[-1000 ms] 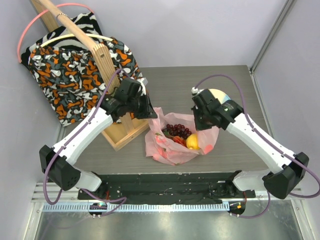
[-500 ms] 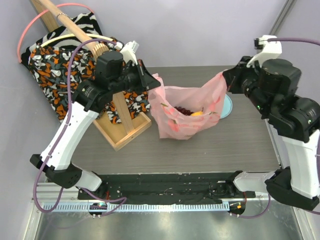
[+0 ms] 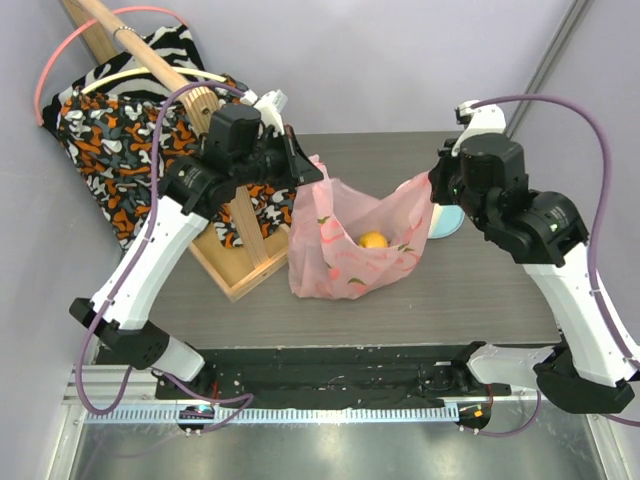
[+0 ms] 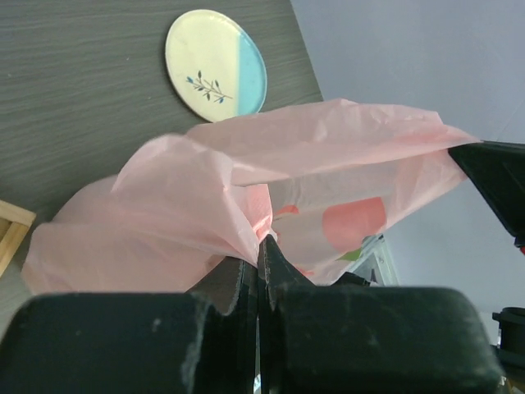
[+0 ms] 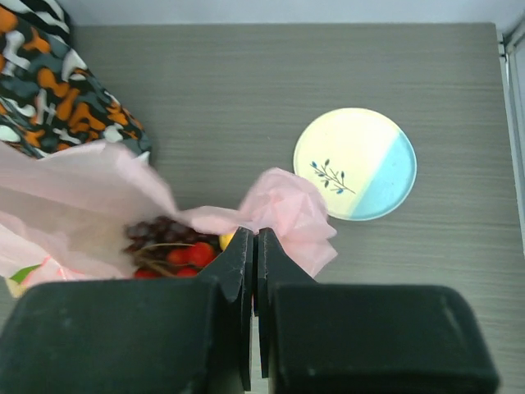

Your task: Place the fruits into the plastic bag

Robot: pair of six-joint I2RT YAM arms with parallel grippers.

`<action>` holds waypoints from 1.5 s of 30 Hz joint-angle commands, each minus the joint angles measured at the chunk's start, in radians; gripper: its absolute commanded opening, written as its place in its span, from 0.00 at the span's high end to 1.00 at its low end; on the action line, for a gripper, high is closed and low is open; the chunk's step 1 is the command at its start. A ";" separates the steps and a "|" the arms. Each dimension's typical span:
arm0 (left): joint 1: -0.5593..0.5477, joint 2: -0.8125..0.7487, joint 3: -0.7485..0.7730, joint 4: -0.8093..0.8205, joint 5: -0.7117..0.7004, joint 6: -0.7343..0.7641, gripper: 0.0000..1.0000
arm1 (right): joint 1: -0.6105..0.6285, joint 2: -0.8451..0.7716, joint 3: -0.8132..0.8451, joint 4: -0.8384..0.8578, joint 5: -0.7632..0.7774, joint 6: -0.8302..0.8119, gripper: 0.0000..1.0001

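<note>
The pink plastic bag (image 3: 355,245) hangs stretched between my two grippers above the grey table. My left gripper (image 3: 312,170) is shut on its left handle; in the left wrist view (image 4: 261,240) the pink film is pinched between the fingertips. My right gripper (image 3: 432,188) is shut on the right handle, also seen in the right wrist view (image 5: 256,234). An orange fruit (image 3: 373,240) shows inside the bag. The right wrist view shows the dark grape bunch (image 5: 160,234), red strawberry-like pieces (image 5: 193,254) and a bit of yellow fruit (image 5: 227,240) inside the bag.
A pale blue and yellow round plate (image 5: 355,164) lies on the table right of the bag, also in the left wrist view (image 4: 216,64). A wooden stand (image 3: 245,255) with the orange-black patterned cloth (image 3: 120,150) is at the left.
Both grippers lifted the bag by its handles off the table, then came down a little and closer together. The bag went from lying open to hanging between them.
</note>
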 commanded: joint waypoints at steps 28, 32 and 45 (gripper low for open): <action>0.002 0.004 -0.052 0.015 -0.043 0.103 0.98 | -0.002 -0.074 -0.151 0.097 0.106 0.055 0.92; 0.002 -0.021 -0.077 0.016 -0.069 0.110 0.64 | -0.002 -0.080 -0.157 0.106 0.106 0.054 0.63; 0.001 -0.129 -0.141 0.043 -0.072 0.244 0.04 | -0.003 -0.110 -0.162 0.201 0.060 -0.017 0.08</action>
